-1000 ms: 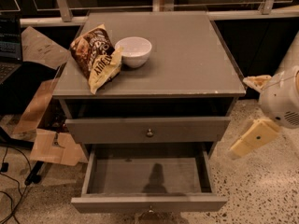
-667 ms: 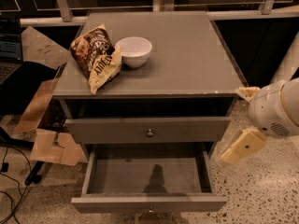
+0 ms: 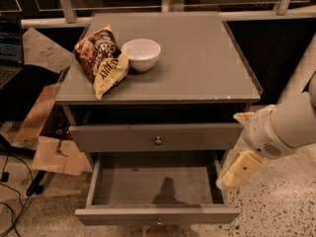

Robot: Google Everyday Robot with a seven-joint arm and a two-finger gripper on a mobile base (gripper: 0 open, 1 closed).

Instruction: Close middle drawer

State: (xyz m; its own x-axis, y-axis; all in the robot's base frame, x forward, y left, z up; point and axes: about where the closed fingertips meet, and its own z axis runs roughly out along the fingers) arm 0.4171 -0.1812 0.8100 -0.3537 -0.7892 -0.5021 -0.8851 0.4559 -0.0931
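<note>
The middle drawer (image 3: 157, 186) is pulled far out of the grey cabinet, and its bare grey inside is empty. Its low front (image 3: 123, 215) faces me at the bottom of the view, with a small round knob (image 3: 158, 222). My gripper (image 3: 230, 150) is at the cabinet's right side, just off the open drawer's right wall. It is open and holds nothing. One cream finger's tip is at the middle of the drawer's right wall. The other finger's tip (image 3: 243, 116) is level with the drawer above.
The drawer above (image 3: 113, 138), with its own knob (image 3: 158, 140), stands slightly out. A chip bag (image 3: 101, 58) and a white bowl (image 3: 141, 54) sit on the cabinet top (image 3: 207, 58). Cardboard (image 3: 47, 152) and cables (image 3: 10, 201) lie on the floor at left.
My gripper has moved left and down, from out beside the cabinet to the open drawer's right side. The drawers have not moved.
</note>
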